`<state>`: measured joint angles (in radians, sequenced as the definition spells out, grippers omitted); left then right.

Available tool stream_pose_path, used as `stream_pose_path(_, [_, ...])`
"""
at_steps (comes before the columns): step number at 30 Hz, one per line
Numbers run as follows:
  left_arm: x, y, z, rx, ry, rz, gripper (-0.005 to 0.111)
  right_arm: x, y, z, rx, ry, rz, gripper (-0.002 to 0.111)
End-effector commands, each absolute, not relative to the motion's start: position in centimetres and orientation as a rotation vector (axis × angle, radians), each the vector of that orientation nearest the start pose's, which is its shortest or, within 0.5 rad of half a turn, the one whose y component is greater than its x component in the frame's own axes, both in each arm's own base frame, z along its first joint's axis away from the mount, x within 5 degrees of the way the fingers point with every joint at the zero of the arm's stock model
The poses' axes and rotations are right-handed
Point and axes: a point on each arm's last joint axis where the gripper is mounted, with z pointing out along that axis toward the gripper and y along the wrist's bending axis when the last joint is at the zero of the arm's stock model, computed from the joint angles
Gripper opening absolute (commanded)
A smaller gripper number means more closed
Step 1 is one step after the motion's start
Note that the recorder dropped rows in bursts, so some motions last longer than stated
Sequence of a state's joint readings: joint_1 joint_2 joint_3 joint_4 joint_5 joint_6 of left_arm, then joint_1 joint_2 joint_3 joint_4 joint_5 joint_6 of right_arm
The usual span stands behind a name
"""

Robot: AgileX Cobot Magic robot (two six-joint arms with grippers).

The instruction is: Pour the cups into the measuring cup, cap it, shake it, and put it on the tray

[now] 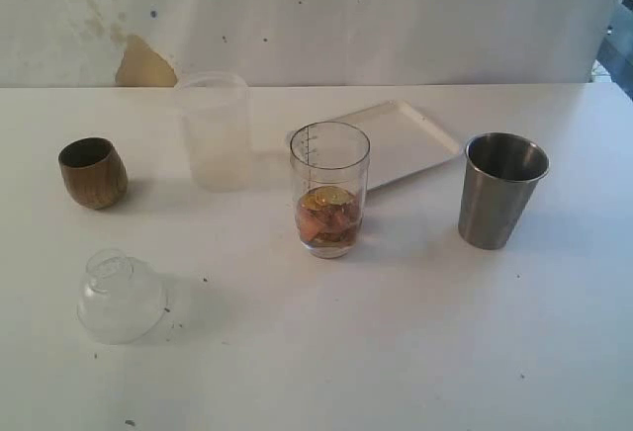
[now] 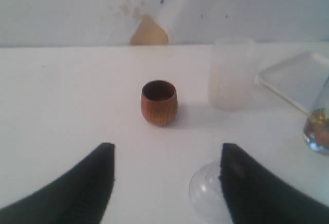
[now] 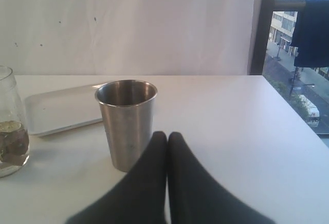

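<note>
**Both arms hanging back, cap looks like the next job**

So the measuring cup (image 1: 329,189) stands upright mid-bench (image 1: 396,352), just in front of the white tray (image 1: 406,139) and not on it. There's a brownish-gold pile of bits in its bottom third, so my guess is the pouring is done, or mostly. I can't see far enough into the wooden cup (image 1: 92,171) or the steel tumbler (image 1: 501,190) to swear they're empty.

Each cup stands out on its own side, well apart from the middle. That makes sense, since each arm gets its own cup without crossing over.

The left fingers (image 2: 77,193) are spread wide and holding nothing, lined up on the wooden cup. The right fingers (image 3: 149,183) are pressed together, also empty, just short of the tumbler.

A clear domed lid (image 1: 121,296) lies on the bench near the left side, and I'd bet that's the cap. It's rounded and see-through, so it's probably a slippery grab. A frosted cup (image 1: 213,129) stands further back, looking like a bystander.
</note>
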<state>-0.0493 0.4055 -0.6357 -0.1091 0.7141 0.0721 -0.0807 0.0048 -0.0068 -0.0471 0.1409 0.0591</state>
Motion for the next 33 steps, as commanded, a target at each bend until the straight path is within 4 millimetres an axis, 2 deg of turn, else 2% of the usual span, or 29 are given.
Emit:
stream_pose_path(1, [9.5, -1.4, 32.7, 0.181, 2.053, -0.081, 0.078, 5.6, -0.5, 20.1, 0.079, 1.615, -0.059, 0.0])
stream_pose_path(3, [10.4, -1.7, 32.4, 0.222, 2.069, -0.091, 0.082, 5.6, -0.5, 20.1, 0.079, 1.615, -0.059, 0.0])
stream_pose_path(9, [12.9, -3.5, 30.8, 0.365, 2.181, -0.149, 0.082, 5.6, -0.5, 20.1, 0.079, 1.615, -0.059, 0.0])
stream_pose_path(20, [18.7, -5.5, 25.5, 0.365, 2.52, -0.222, 0.082, 5.6, -0.5, 20.1, 0.079, 1.615, -0.059, 0.0])
stream_pose_path(27, [22.0, -6.3, 24.7, 0.404, 2.579, -0.206, 0.082, 5.6, -0.5, 20.1, 0.079, 1.615, -0.059, 0.0])
stream_pose_path(33, [23.9, -9.0, 23.7, 0.603, 2.598, -0.206, 0.082, 5.6, -0.5, 20.1, 0.079, 1.615, -0.059, 0.0])
